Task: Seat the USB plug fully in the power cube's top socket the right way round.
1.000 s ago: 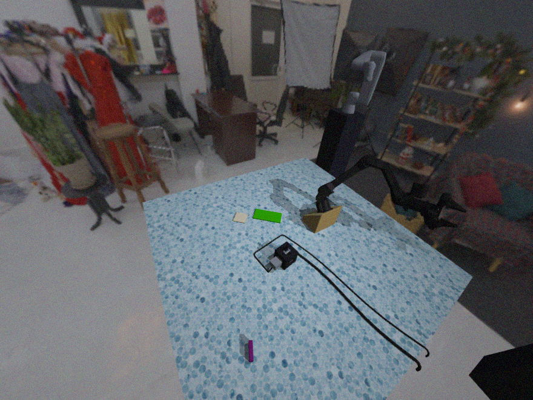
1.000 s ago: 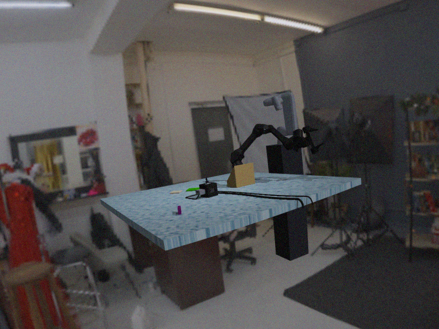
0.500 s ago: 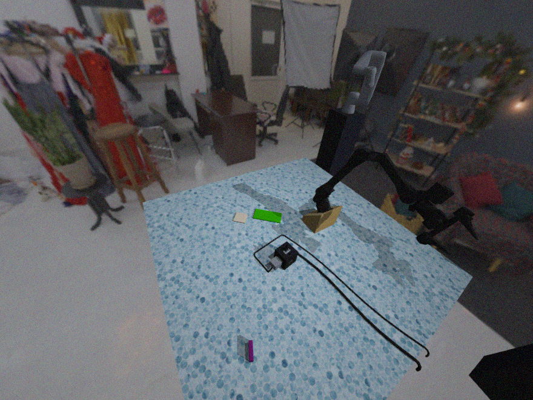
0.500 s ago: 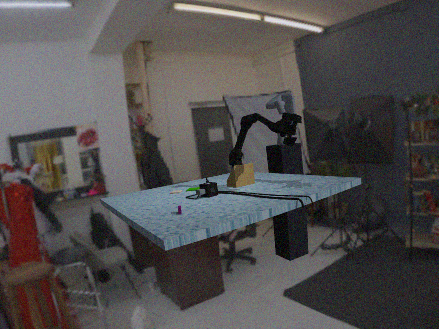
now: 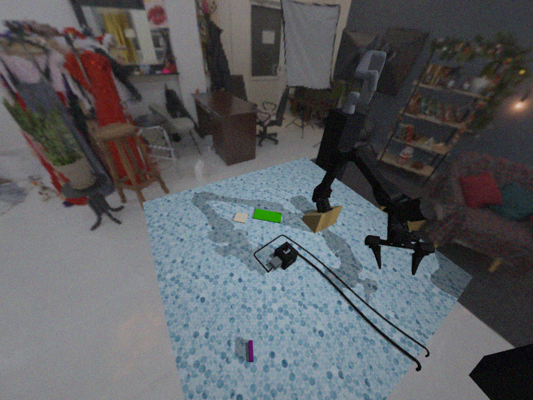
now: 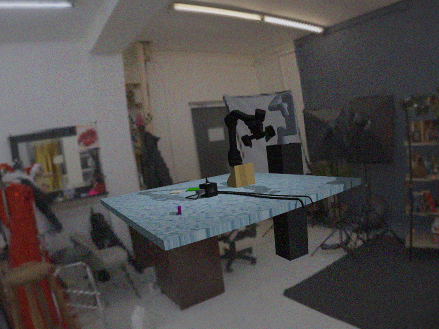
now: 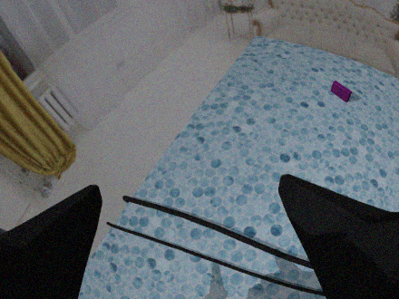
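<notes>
"Black jaws [image 5: 397,271]: how are they seen?"

"Spread wide, nothing gripped, held above the bench [image 5: 223,301] [image 6: 141,212] [image 7: 236,159], well apart from the power cube [image 5: 285,256] [image 6: 208,189]."

"And the USB plug?"

"Perhaps on the cube's top; its seating cannot be told."

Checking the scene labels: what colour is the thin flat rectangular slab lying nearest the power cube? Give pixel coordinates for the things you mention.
Bright green [image 5: 267,215] [image 6: 192,189], clearest in the top view.
</notes>
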